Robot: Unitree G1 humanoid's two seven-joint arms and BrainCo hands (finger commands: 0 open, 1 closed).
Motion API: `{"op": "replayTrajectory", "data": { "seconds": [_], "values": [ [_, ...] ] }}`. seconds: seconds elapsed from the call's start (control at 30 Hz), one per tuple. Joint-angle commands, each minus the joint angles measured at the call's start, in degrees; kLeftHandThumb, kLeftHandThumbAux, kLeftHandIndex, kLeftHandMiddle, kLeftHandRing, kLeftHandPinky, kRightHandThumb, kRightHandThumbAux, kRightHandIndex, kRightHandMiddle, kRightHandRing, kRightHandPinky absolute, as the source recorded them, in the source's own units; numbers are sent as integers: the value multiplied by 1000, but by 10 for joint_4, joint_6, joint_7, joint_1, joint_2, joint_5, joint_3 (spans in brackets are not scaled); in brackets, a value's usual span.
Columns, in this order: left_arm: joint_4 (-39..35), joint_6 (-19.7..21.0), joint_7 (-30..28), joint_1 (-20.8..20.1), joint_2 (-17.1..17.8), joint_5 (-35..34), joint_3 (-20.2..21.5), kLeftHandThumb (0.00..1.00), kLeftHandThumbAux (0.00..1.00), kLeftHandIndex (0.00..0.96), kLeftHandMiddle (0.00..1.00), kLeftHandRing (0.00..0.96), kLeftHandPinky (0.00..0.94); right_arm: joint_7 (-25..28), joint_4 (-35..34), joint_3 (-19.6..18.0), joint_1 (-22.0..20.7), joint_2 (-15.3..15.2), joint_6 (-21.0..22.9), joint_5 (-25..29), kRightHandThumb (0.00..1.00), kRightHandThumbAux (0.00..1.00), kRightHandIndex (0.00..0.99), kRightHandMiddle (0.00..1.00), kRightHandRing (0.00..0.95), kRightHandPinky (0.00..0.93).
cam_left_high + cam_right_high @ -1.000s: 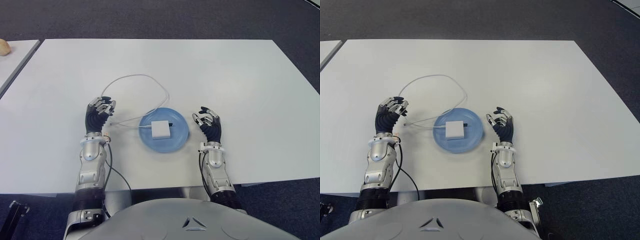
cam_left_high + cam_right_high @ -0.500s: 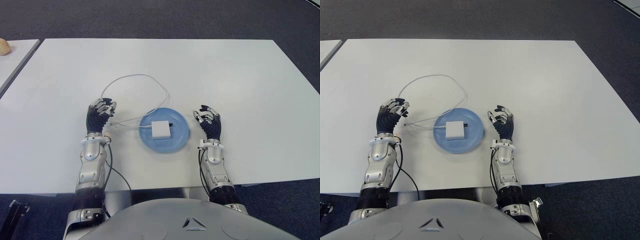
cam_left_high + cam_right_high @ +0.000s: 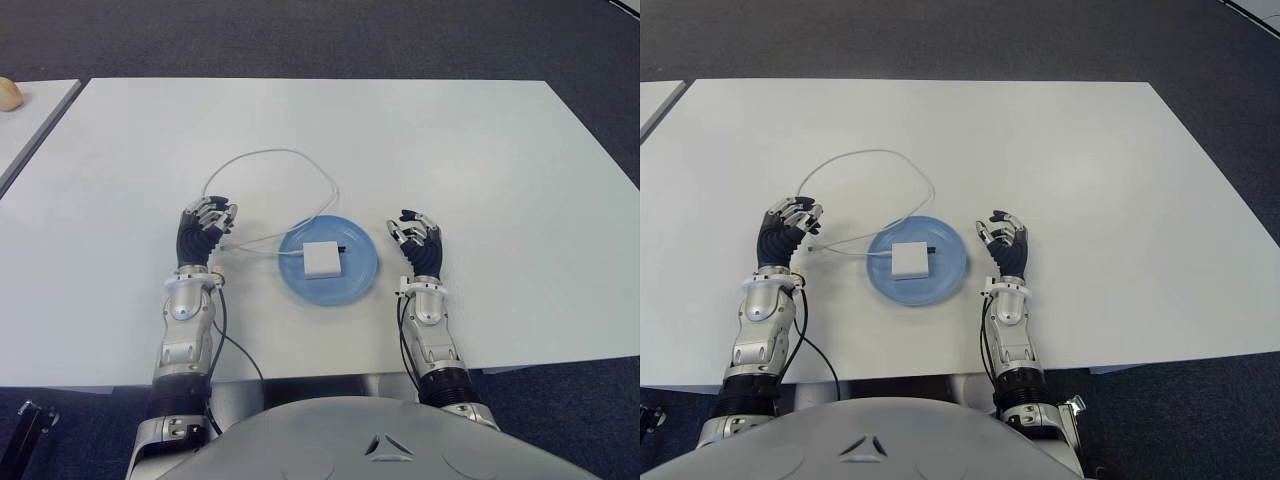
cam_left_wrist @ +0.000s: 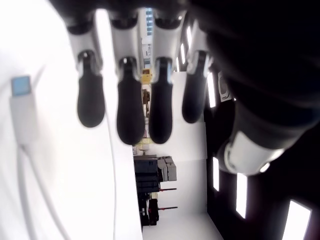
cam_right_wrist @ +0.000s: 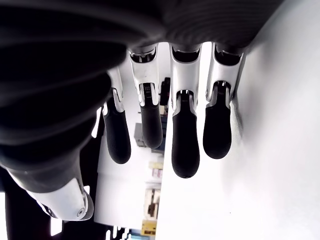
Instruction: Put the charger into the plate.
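Note:
A white square charger (image 3: 322, 259) lies inside the blue plate (image 3: 360, 273) at the middle of the white table. Its white cable (image 3: 262, 155) loops away to the far left and comes back, with the plug end (image 4: 22, 105) lying on the table beside my left hand (image 3: 206, 226). That hand stands left of the plate, fingers relaxed and holding nothing. My right hand (image 3: 418, 242) stands right of the plate, a short gap from its rim, fingers (image 5: 185, 137) half curled and empty.
The white table (image 3: 480, 160) stretches wide beyond the plate. A second table edge (image 3: 30, 120) shows at the far left with a small pale round object (image 3: 8, 94) on it. Dark carpet surrounds both.
My left hand has shifted slightly right, toward the cable's plug end. My right hand has hardly moved. Charger and plate have not moved.

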Motion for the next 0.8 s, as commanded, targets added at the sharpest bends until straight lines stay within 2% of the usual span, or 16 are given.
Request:
{"op": "replayTrajectory", "data": {
  "seconds": [0.03, 0.4, 0.8],
  "values": [
    [31, 20, 6, -11, 8, 17, -6, 835, 678, 410, 492, 601, 586, 9, 14, -4, 8, 2, 7, 13, 706, 730, 429, 580, 576, 580],
    [74, 44, 6, -29, 3, 20, -14, 833, 679, 408, 488, 586, 568, 19, 21, -12, 7, 0, 4, 18, 705, 730, 428, 581, 571, 567],
    [133, 15, -5, -48, 4, 13, -16, 833, 680, 400, 499, 609, 596, 11, 36, -19, -1, -1, -11, 14, 705, 730, 429, 582, 571, 571]
  ]
}}
